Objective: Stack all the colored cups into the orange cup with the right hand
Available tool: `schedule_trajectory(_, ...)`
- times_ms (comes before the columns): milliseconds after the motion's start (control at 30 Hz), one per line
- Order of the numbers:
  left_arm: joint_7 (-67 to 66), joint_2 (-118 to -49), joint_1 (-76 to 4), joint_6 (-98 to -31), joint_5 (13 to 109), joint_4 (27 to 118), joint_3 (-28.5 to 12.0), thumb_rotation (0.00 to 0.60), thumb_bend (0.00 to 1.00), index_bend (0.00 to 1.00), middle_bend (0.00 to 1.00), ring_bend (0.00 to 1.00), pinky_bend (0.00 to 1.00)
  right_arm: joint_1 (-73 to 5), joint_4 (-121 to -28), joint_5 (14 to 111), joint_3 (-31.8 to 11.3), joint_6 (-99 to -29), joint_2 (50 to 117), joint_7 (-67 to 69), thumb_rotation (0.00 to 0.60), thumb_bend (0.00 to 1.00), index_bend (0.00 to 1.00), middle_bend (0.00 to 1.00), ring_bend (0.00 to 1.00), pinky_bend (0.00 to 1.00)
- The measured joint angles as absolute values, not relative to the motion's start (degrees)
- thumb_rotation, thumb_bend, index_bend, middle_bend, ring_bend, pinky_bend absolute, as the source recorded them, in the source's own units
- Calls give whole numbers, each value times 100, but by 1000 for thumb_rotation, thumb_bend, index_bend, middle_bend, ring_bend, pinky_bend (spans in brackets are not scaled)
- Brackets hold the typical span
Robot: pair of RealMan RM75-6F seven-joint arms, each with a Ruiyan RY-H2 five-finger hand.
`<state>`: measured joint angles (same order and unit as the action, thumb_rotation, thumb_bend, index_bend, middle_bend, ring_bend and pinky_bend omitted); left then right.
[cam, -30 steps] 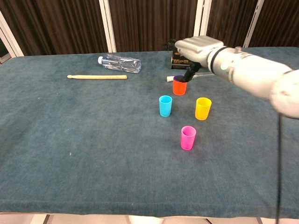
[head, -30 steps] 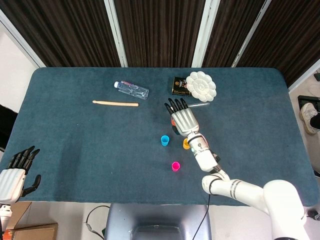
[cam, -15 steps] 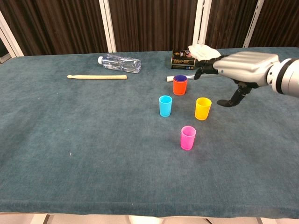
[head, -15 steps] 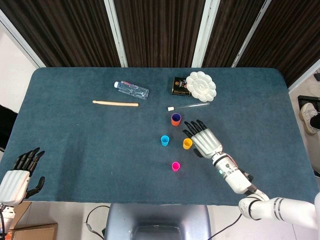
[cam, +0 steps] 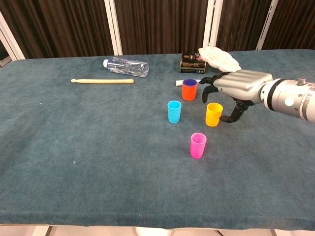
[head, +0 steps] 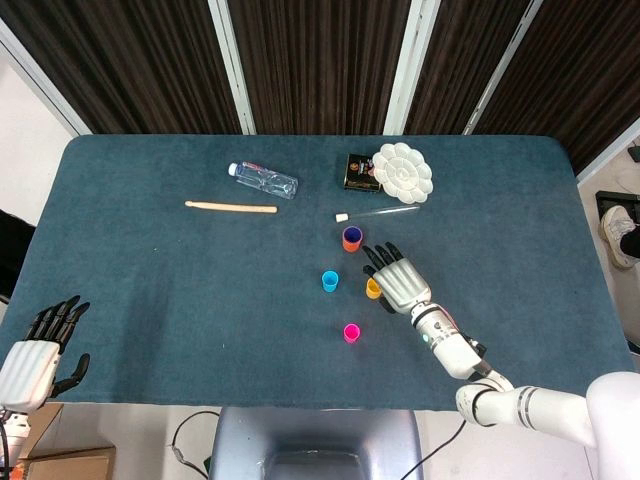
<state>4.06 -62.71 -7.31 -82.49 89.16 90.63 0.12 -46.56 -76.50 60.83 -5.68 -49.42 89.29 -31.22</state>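
The orange cup (head: 351,240) (cam: 189,90) stands upright near the table's middle with a purple cup nested inside it. A yellow cup (cam: 213,114) (head: 373,288), a blue cup (head: 330,281) (cam: 174,111) and a pink cup (head: 351,333) (cam: 198,145) stand apart in front of it. My right hand (head: 400,281) (cam: 238,86) hovers just right of and over the yellow cup, fingers spread, thumb curled down beside the cup, holding nothing. My left hand (head: 35,352) rests open off the table's near left corner.
A water bottle (head: 264,179) and a wooden stick (head: 231,207) lie at the back left. A white palette (head: 402,172), a dark box (head: 357,171) and a thin clear tube (head: 378,213) sit behind the orange cup.
My right hand drew back from the orange cup, leaving the purple cup inside it, then shifted left and down close to the yellow cup.
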Motion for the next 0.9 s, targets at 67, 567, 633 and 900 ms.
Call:
schedule_trajectory(67, 413, -6266, -730, -8243, 8901, 9058, 10, 600, 458, 0, 0, 0, 98, -4672, -7571, 6021, -582, -4935, 8993, -3158, 600, 462, 447, 0, 0, 0)
schedule_trajectory(567, 490, -6237, -711, -8279, 8909, 9044, 10, 600, 458, 0, 0, 0, 99, -4701, -7386, 5890, -857, -5256, 9291, -3141, 600, 461, 659, 65, 0, 0)
schedule_trajectory(633, 491, -6235, -709, -8283, 8908, 9043, 10, 600, 458, 0, 0, 0, 99, -4702, -7387, 5896, -904, -5303, 9303, -3102, 600, 462, 651, 69, 0, 0)
schedule_trajectory(900, 391, -6260, -708, -8273, 8881, 9049, 5, 600, 458, 0, 0, 0, 100, -5192, -6591, 5721, -1866, -5633, 9849, -2948, 600, 462, 641, 68, 0, 0)
